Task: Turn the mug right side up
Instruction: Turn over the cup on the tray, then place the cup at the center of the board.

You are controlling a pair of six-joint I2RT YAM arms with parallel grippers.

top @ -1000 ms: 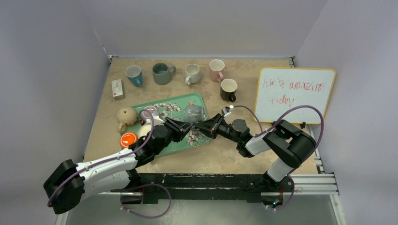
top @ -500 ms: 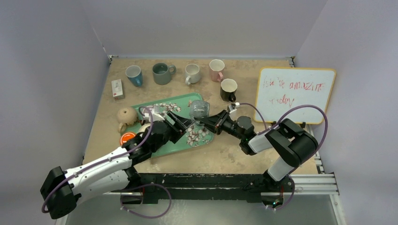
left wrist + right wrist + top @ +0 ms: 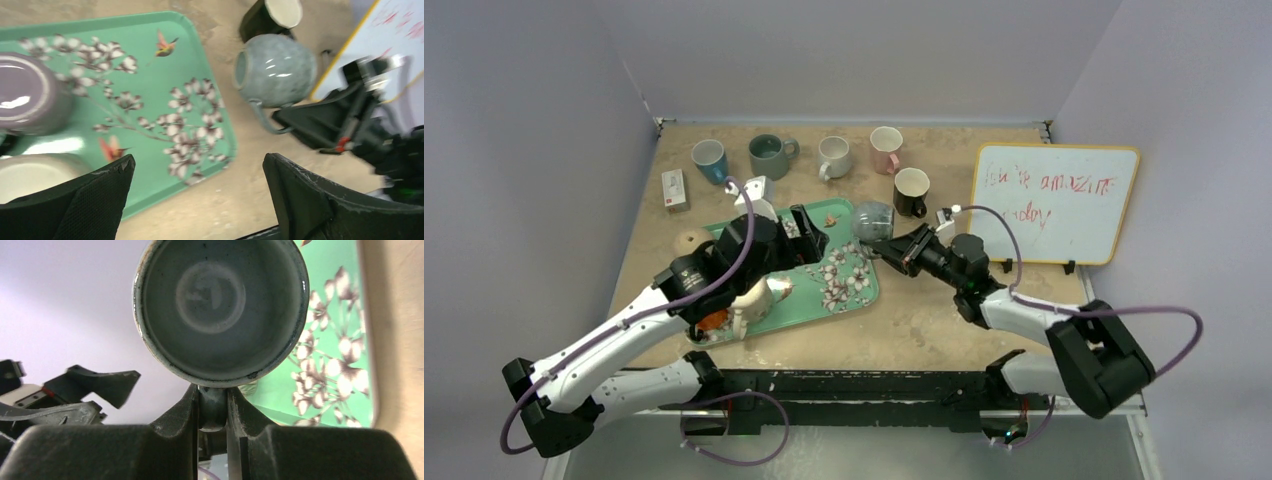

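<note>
The mug (image 3: 873,221) is grey-blue and bulbous. It is tipped on its side just past the far right corner of the teal floral tray (image 3: 870,296). My right gripper (image 3: 892,243) is shut on its handle. In the right wrist view a round end of the mug (image 3: 220,305) faces the camera, and my right gripper (image 3: 212,395) pinches the handle below it. My left gripper (image 3: 812,233) hangs open over the tray, left of the mug and apart from it. The left wrist view shows my left gripper (image 3: 197,162) holding nothing, the mug (image 3: 277,70) beyond it and the tray (image 3: 210,65).
Blue (image 3: 710,160), grey-green (image 3: 770,156), white (image 3: 834,157) and pink (image 3: 886,148) mugs line the back, with a black mug (image 3: 911,192) just behind the held one. A whiteboard (image 3: 1052,203) stands at the right. A purple cup (image 3: 25,95) and other cups sit on the tray's left part.
My left gripper opened, let go of the mug and drew back to the left. My right gripper carried the mug right and away, off the tray's middle to its far corner.
</note>
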